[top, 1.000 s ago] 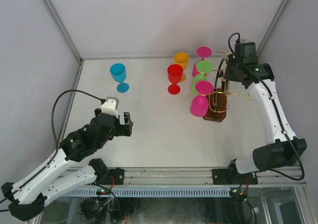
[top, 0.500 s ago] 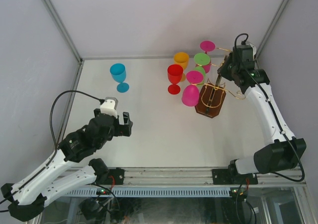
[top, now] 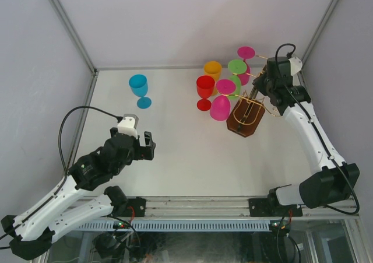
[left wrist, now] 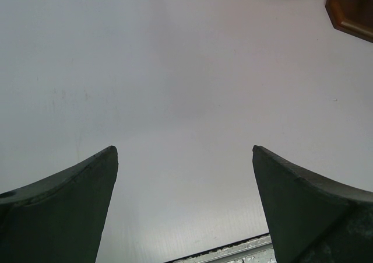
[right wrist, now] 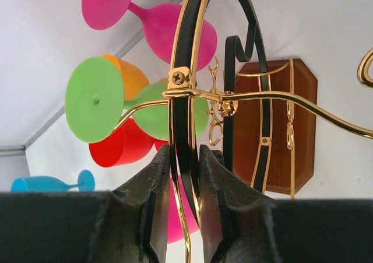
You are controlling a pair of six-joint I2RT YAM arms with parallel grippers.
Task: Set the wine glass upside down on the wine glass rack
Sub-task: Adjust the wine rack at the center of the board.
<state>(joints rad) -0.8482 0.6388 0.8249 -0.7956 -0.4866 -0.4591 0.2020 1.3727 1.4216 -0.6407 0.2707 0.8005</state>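
From above, the wine glass rack (top: 245,117) sits at the right rear of the white table (top: 175,158), tipped so its dark wooden base shows its broad face. Whether it touches the table is unclear. The right gripper (top: 258,91) grasps the rack's top. Pink and green glasses (top: 220,107) hang from its left arms. A red glass (top: 205,90) stands just left of the rack with an orange glass (top: 213,70) behind it, and a blue glass (top: 139,89) stands well to the left. The left gripper (top: 147,146) hovers far to the front left of the rack. In the left wrist view, its fingers (left wrist: 64,204) are spread wide with only bare table between them, and a corner of the rack's base shows at the upper right. In the right wrist view, the fingers (right wrist: 152,207) are clenched on the rack's black loop (right wrist: 187,70), with gold wire arms (right wrist: 280,100) branching off and the hanging glasses to its left.
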